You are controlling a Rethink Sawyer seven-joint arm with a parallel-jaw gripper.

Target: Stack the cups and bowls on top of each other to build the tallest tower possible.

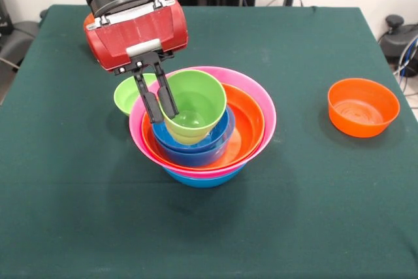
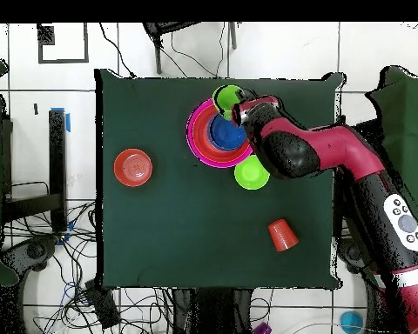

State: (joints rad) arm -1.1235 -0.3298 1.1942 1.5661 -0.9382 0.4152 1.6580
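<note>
Bowls nest as a tower (image 1: pixel 204 136) mid-desk (image 1: pixel 274 220), and the jaws (image 1: pixel 157 99) pinch the rim of the tilted lime-green cup (image 1: pixel 194 106) on top. Only the overhead view shows the whole of an upturned orange cup (image 2: pixel 282 235). The arm (image 2: pixel 334 156) reaches across from the desk's side.
</note>
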